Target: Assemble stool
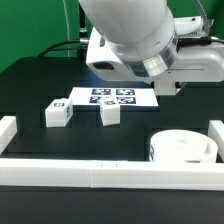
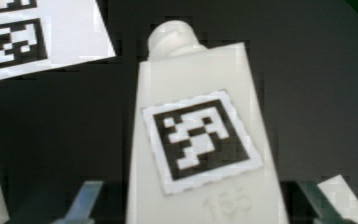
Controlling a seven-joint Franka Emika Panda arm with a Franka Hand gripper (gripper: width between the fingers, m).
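Note:
In the wrist view a white stool leg [image 2: 197, 110] with a black-and-white tag stands lengthwise between my fingers, its rounded tip pointing away from the camera. My gripper [image 2: 208, 206] is shut on its near end, one finger [image 2: 87, 200] on each side. In the exterior view the arm's hand [image 1: 165, 80] hangs over the back right of the table, and its fingers are hidden, but the end of the held leg shows. Two more legs [image 1: 57, 113] [image 1: 110, 113] lie in the middle of the black table. The round seat [image 1: 182, 150] rests at the front, on the exterior view's right.
The marker board [image 1: 112, 97] [image 2: 34, 35] lies flat behind the two loose legs, close to the held leg. White border rails run along the front [image 1: 100, 172] and both sides [image 1: 8, 130] [image 1: 214, 135]. The arm's bulky body [image 1: 130, 30] hides the back of the table.

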